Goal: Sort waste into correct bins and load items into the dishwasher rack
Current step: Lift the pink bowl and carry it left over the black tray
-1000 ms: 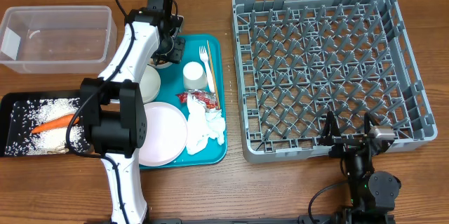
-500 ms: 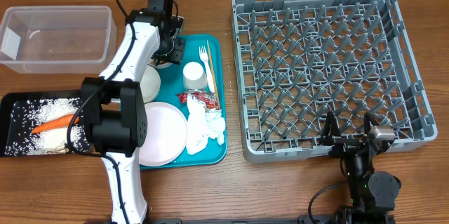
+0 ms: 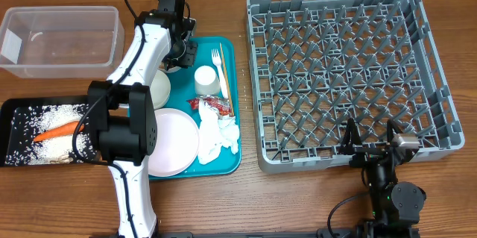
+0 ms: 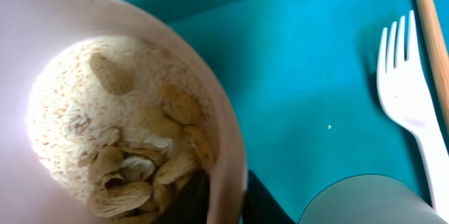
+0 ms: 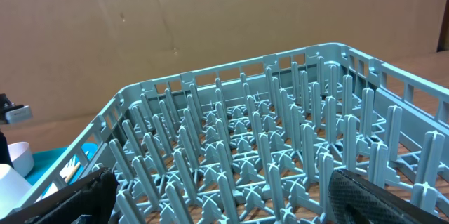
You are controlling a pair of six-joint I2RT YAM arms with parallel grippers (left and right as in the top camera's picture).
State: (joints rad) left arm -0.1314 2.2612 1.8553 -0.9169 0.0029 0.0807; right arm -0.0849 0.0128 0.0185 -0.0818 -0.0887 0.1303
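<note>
A pinkish bowl (image 4: 226, 122) of white rice (image 4: 63, 112) and beige peanut scraps (image 4: 116, 199) stands at the back of the teal tray (image 3: 231, 165). My left gripper (image 4: 228, 206) (image 3: 181, 50) is closing on its rim, one finger inside and one outside. A white fork (image 4: 407, 97), a wooden stick (image 4: 429, 27) and a white cup (image 4: 361, 201) lie to its right. On the same tray lie the red wrapper (image 3: 212, 104), the napkin (image 3: 216, 135) and the plate (image 3: 173, 141). My right gripper (image 5: 224, 189) (image 3: 370, 135) stands open at the near edge of the grey rack (image 3: 346, 70).
The clear tub (image 3: 59, 40) is at the back left. The black tray (image 3: 15, 156) at the front left holds rice and the carrot (image 3: 58, 130). A second white bowl (image 3: 159, 87) sits partly under my left arm.
The left arm has shifted only very slightly over the tray's back end. The right arm and all objects stay where they were.
</note>
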